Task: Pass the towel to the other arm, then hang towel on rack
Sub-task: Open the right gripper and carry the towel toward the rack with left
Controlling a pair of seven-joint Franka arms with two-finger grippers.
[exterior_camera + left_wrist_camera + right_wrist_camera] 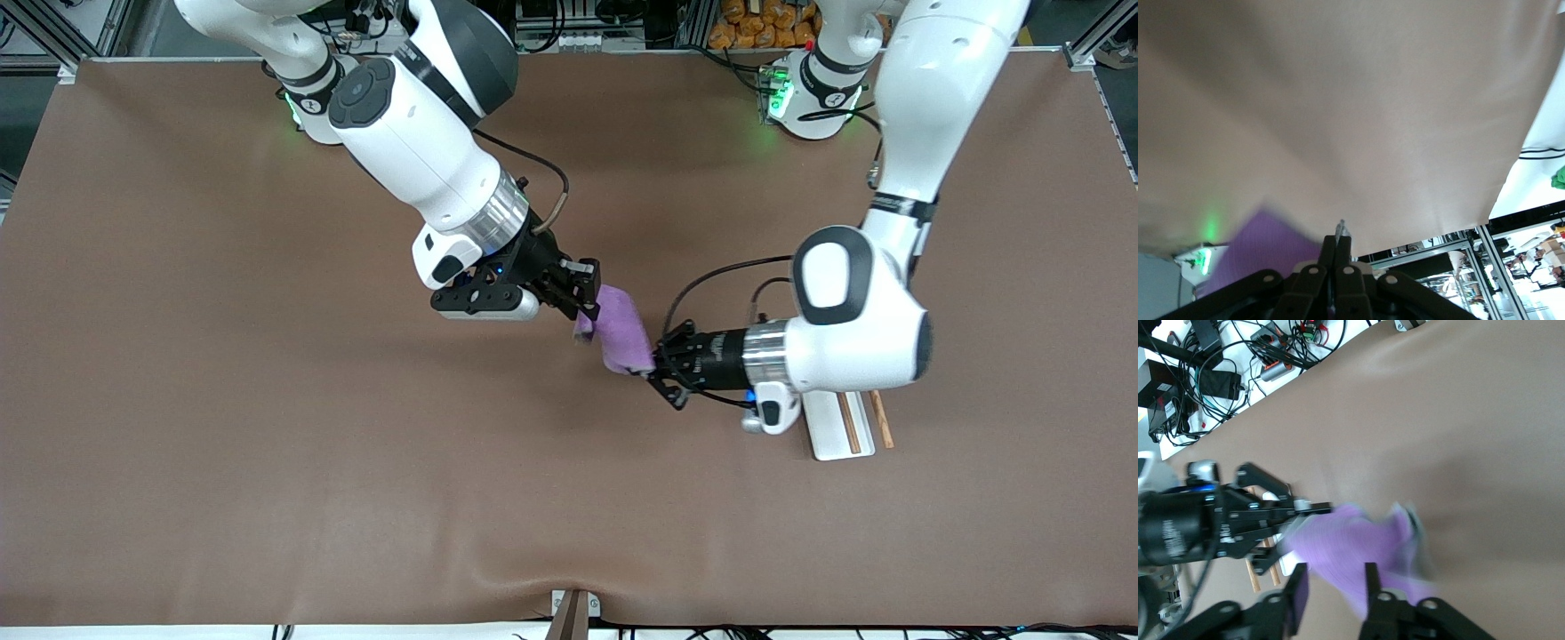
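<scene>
Hanging between both arms, the towel is clamped by the left gripper; the right gripper seems half-open around it.

Purple towel; white rack with brown rods; brown table.

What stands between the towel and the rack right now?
Only the left arm's own wrist, which hangs over part of the rack. The left pincer grips the towel; no loose object lies between them.
</scene>
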